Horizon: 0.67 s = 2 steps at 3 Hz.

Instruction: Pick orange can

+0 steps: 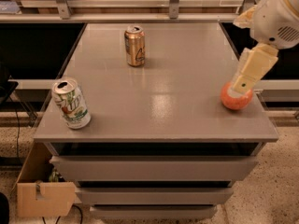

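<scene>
Sheen of golden bronze marks the orange can, which stands upright on the far half of the grey table, a little left of the middle. Its silver top faces up and a dark triangular logo shows on its side. Nothing touches it, and bare tabletop lies all round it.

Well apart from it, at the near left corner of the table, a white-and-green can stands upright with its opened top showing. Near the right edge sits a round orange-red apple.

The gripper hangs over the right side of the table, far from the orange can. Its cream-coloured lower end overlaps the top of the apple in this view; whether it touches the fruit is not clear. Whether the gripper is open or closed cannot be told from here. Above it, the white rounded arm enters from the upper right corner.

Below the tabletop are stacked grey drawers. A cardboard box sits on the speckled floor at the lower left.
</scene>
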Tool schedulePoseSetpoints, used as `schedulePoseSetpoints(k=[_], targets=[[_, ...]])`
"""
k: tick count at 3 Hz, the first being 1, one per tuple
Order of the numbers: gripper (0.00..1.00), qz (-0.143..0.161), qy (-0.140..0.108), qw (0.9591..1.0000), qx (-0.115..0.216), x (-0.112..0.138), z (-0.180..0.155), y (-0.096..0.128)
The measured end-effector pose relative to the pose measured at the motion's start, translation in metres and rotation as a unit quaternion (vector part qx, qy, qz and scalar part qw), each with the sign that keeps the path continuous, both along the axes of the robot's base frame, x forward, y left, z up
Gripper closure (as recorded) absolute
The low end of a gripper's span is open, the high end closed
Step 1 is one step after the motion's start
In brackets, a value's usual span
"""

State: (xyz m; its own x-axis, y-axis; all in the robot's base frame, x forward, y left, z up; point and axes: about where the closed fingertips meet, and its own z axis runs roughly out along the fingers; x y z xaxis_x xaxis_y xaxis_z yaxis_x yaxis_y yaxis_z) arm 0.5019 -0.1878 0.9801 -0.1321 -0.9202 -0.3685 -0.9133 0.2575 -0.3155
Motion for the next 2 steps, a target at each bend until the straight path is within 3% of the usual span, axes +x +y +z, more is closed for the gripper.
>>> schedulePoseSetpoints(k=[1, 2], targets=[[0.0, 0.01, -0.019, 0.9989, 0.041, 0.038, 0.0, 0.019], [0.0, 0.007, -0.016, 0.9938, 0.109, 0.076, -0.006, 0.047]])
